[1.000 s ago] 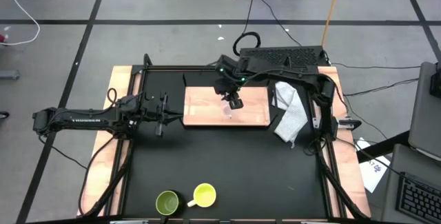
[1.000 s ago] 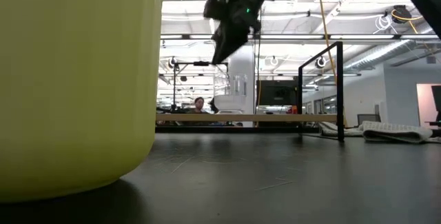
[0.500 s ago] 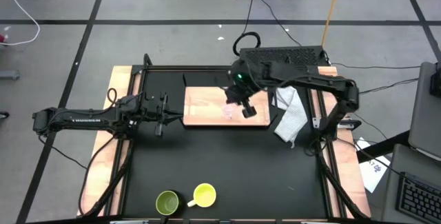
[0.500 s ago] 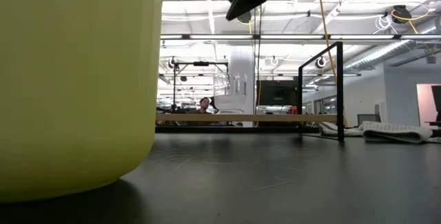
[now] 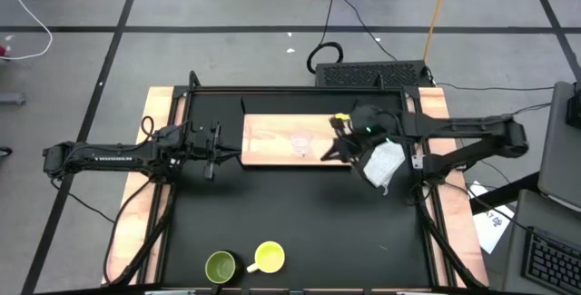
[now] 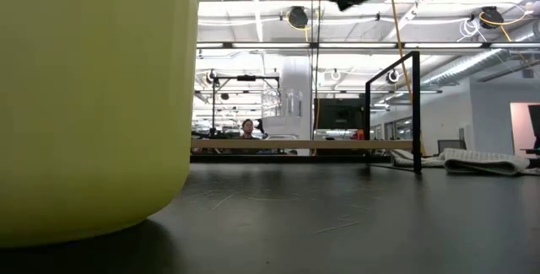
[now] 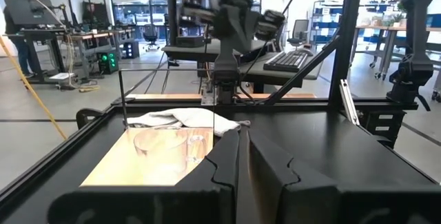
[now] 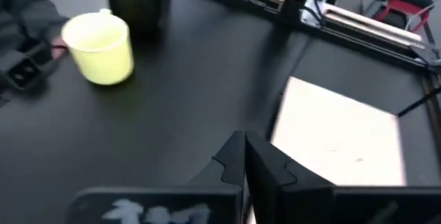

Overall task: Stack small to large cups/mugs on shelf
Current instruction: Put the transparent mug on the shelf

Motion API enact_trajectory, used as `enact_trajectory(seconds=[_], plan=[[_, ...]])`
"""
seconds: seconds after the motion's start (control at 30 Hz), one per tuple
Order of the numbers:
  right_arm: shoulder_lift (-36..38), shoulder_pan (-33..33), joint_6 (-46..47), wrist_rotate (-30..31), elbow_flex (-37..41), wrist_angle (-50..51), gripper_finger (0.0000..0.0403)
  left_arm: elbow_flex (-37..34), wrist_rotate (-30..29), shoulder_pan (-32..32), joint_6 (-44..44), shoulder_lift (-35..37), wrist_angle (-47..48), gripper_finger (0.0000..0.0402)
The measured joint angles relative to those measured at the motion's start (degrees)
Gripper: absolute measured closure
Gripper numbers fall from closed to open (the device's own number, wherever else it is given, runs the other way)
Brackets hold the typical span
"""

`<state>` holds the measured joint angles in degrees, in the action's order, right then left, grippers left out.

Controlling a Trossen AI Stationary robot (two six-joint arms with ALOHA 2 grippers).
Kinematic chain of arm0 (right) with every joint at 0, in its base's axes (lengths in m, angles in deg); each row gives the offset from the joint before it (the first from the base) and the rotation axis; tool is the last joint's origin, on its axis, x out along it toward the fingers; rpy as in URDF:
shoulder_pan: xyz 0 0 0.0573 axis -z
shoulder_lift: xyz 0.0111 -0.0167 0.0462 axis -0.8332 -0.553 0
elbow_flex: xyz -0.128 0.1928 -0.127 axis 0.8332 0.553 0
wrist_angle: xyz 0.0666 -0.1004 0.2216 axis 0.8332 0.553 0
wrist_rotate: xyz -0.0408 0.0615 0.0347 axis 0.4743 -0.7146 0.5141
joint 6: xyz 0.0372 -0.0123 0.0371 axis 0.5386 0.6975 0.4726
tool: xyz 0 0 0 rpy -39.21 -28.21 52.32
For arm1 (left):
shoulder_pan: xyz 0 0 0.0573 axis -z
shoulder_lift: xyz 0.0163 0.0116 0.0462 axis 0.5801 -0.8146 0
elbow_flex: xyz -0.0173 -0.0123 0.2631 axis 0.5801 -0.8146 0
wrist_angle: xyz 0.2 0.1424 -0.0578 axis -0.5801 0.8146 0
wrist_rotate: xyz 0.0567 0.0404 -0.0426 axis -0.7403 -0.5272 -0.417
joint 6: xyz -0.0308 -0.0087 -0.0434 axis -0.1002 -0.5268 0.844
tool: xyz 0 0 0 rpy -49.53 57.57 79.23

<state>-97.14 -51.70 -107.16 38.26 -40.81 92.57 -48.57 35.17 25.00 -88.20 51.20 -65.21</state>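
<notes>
Low view partly blocked by yellow mug (image 6: 93, 97); right tool (image 5: 332, 150) pressed together, empty, above shelf (image 5: 272, 136).

Black table (image 5: 300, 213), shelf (image 5: 272, 141), mugs, cloth (image 5: 383, 163)

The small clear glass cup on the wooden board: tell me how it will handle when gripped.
The small clear glass cup probably feels slick and breakable, being thin transparent glass. Standing upright on the flat light-brown wooden board, it looks stable, though a sideways push might slide it.

High cam straight down on table, low cam level beside yellow mug (image 6: 93, 97), wrist cams fwd, both see board (image 7: 138, 162).
</notes>
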Motion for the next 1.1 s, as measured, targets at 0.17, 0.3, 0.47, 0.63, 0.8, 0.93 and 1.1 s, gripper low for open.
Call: enact_trajectory(seconds=[0.17,0.3,0.47,0.63,0.8,0.93,1.1], plan=[[7.32,-5.39,2.50,0.02,11.39,-10.73,0.0402,0.00,0.00,0.00,-0.01,0.00,0.01,0.0369],[11.30,-8.46,5.27,1.87,16.88,-15.08,0.0403,0.00,0.00,0.00,-0.01,0.00,0.01,0.0369],[14.09,-10.60,9.37,4.62,20.69,-15.20,0.0403,0.00,0.00,0.00,-0.02,0.00,0.02,0.0369],[16.59,-11.27,12.86,4.66,25.82,-19.50,0.0403,0.00,0.00,0.00,-0.02,0.00,0.02,0.0369],[19.85,-11.23,14.27,4.73,30.89,-24.37,0.0403,0.00,0.00,0.00,-0.02,0.00,0.02,0.0369],[21.89,-11.58,15.38,4.72,34.23,-29.81,0.0403,0.00,0.00,0.00,-0.01,0.00,0.02,0.0369],[22.88,-11.64,16.83,4.67,39.39,-36.95,0.0403,0.00,0.00,0.00,0.00,0.00,0.02,0.0369]])
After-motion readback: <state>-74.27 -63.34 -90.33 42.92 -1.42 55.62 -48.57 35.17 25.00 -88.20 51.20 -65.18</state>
